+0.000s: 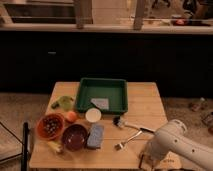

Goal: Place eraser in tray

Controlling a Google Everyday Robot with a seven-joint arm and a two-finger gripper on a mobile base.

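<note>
The dark green tray [116,86] stands at the back middle of the wooden table [145,107]. A pale grey flat rectangular piece [100,103] lies inside it near the front wall. No tan-brown eraser shows anywhere; it is hidden or out of view. My white arm [174,142] reaches in from the lower right over the table's front right corner. My gripper [144,161] is a dark shape at the arm's lower end, right at the table's front edge, well in front and to the right of the tray.
A blue-grey sponge [95,135], a maroon bowl [74,137], an orange bowl [50,126], a white cup [93,115] and an orange ball [71,116] sit front left. A green object [64,102] lies at the left. A black-handled brush [121,122] and a fork [127,140] lie near the arm.
</note>
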